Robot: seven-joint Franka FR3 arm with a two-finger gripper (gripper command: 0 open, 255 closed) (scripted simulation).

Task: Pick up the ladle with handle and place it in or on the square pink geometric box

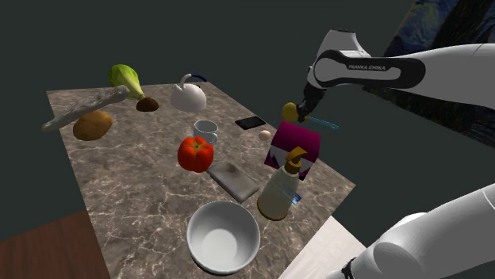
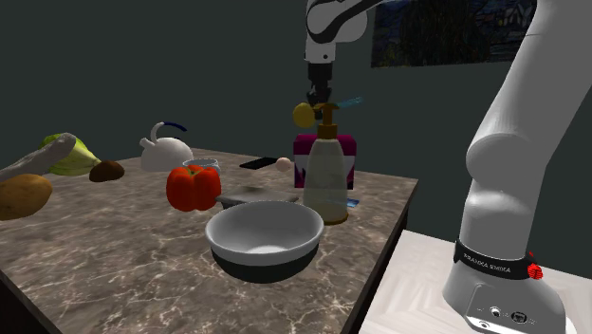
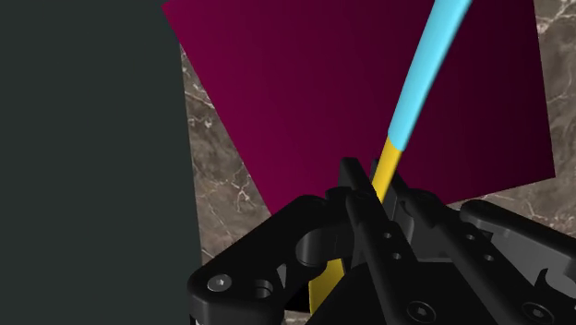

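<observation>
Ladle (image 1: pixel 291 111) (image 2: pixel 303 115) (image 3: pixel 420 78): held in the air directly under the claw, with a yellow bowl, a yellow stem and a cyan handle.
Position relative to claw: the yellow stem passes between the two fingers. The bowl sits just to one side of the fingertips and the cyan handle runs out to the other side.
Long axis: close to level. In the shoulder view the bowl points to that view's left and the cyan end to its right. In the second exterior view the handle end rises slightly towards that view's right.
Claw (image 1: pixel 305 107) (image 2: pixel 316 95) (image 3: pixel 369 185): pointing down, fingers clamped on the ladle's yellow stem close to the bowl.
Pink box (image 1: pixel 295 145) (image 2: pixel 348 157) (image 3: pixel 351 92): magenta, standing on the table straight below the claw. In the wrist view its top face lies behind the handle. In the second exterior view the ladle is apart from the box top.
Pump bottle (image 1: pixel 282 186) (image 2: pixel 325 171): below the claw and just beside the box, on the side nearer the stand.
White bowl (image 1: pixel 223 235) (image 2: pixel 264 237): well apart from the claw, beyond the bottle.
Grey slab (image 1: pixel 234 180): between the bowl and the box.
Red pepper (image 1: pixel 195 153) (image 2: pixel 193 187): well apart from the claw, next to a clear glass (image 1: pixel 205 131).
Egg (image 1: pixel 265 135) (image 2: pixel 284 163) and black phone (image 1: pixel 250 122) (image 2: pixel 256 162): near the box, below the claw's bowl side.
White kettle (image 1: pixel 188 97) (image 2: pixel 166 152) and potato (image 1: pixel 93 125) (image 2: pixel 21 194): far from the claw, across the marble table (image 1: pixel 135 190).
</observation>
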